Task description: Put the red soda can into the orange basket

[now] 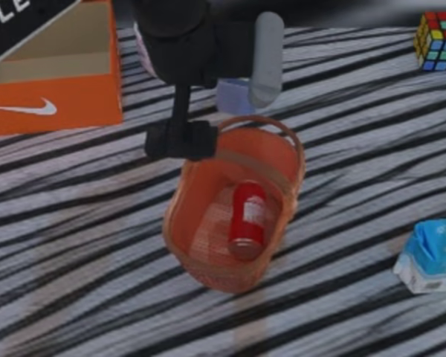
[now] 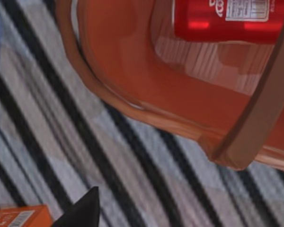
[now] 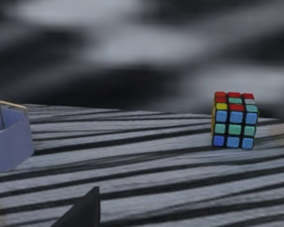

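The red soda can [image 1: 247, 219] lies on its side on the slatted bottom of the orange basket [image 1: 180, 212], silver top toward the table's front. The left wrist view shows the can [image 2: 217, 21] inside the basket wall [image 2: 132, 71], under the arched handle [image 2: 255, 123]. My left gripper [image 1: 180, 140] hovers just outside the basket's far-left rim, open and holding nothing; one dark fingertip [image 2: 85, 210] shows over the striped cloth. My right arm is outside the top view; its fingertip [image 3: 85, 210] hangs above bare cloth.
An orange shoe box [image 1: 52, 74] stands open at the far left. A small blue container [image 1: 234, 95] sits just behind the basket. A colour cube [image 1: 438, 41] is at the far right and a blue-white pack [image 1: 431, 256] at the right edge.
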You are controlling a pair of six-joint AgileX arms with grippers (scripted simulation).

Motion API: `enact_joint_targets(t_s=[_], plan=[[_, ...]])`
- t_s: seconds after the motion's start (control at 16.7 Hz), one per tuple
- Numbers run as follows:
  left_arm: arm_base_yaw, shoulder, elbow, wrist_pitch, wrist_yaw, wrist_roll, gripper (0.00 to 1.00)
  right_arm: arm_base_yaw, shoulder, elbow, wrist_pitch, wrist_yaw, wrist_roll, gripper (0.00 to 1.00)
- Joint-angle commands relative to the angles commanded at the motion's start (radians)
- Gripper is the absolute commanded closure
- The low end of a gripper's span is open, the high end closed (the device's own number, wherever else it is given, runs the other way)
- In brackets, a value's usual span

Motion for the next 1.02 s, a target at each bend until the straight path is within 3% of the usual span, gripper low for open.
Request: enact_joint_targets(t_s=[0.18, 0.36, 1.02], plan=[[-0.043, 0.162, 0.141, -0.102, 0.003, 0.078, 0.0, -0.018, -0.154, -0.055, -0.064, 0.064, 0.001, 0.0], [-0.065, 0.247, 0.209, -0.157, 0.005, 0.118, 0.0, -0.026, -0.229, -0.081, -0.094, 0.095, 0.0, 0.0], [-0.066, 0.241, 0.135, -0.097, 0.006, 0.123, 0.0, -0.027, -0.237, -0.083, -0.097, 0.098, 0.0, 0.0]])
